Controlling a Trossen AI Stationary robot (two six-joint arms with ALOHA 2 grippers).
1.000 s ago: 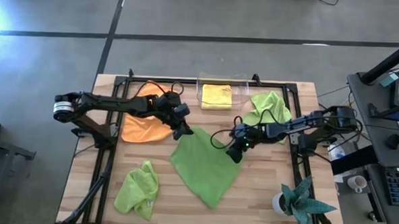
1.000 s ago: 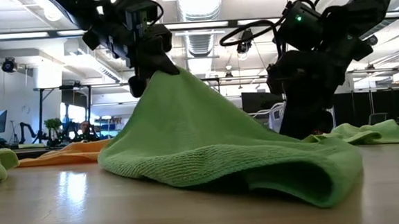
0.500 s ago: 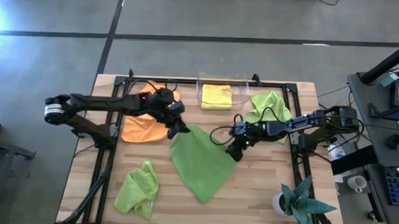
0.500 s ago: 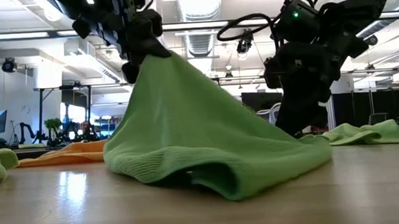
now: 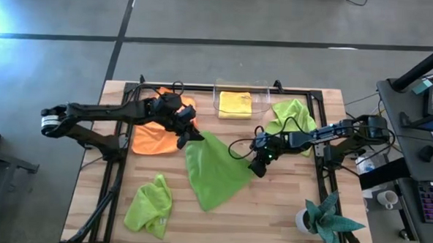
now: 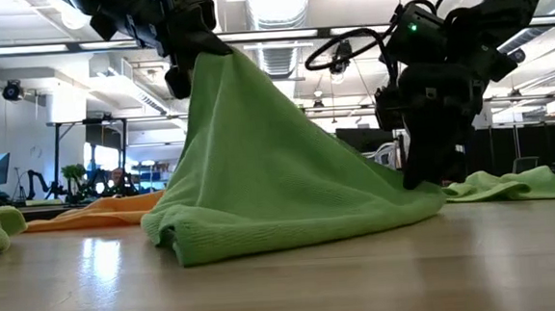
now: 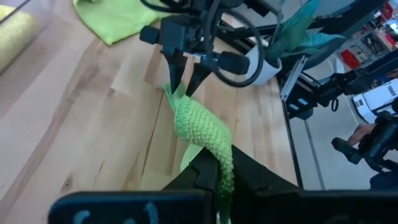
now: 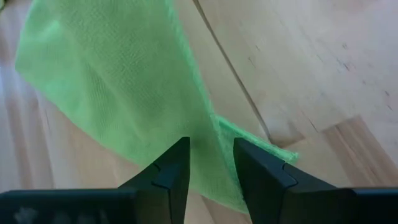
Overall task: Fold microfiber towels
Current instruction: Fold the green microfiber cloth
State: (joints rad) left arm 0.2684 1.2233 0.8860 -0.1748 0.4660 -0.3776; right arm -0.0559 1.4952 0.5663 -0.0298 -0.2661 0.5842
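On the wooden table [image 5: 301, 191], I'm holding the lime green towel [image 5: 214, 173] up by one corner in the clamped left gripper [image 5: 188, 135]; it's draping limp and light. The right gripper [image 5: 257, 167], fingers parted astride the opposite corner, is where I'd pinch next.

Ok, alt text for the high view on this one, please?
The left gripper is shut on one corner of a lime green microfiber towel on the wooden table, while the right gripper sits at its opposite edge. An orange cloth, two more crumpled green cloths and a folded yellow cloth lie around it.
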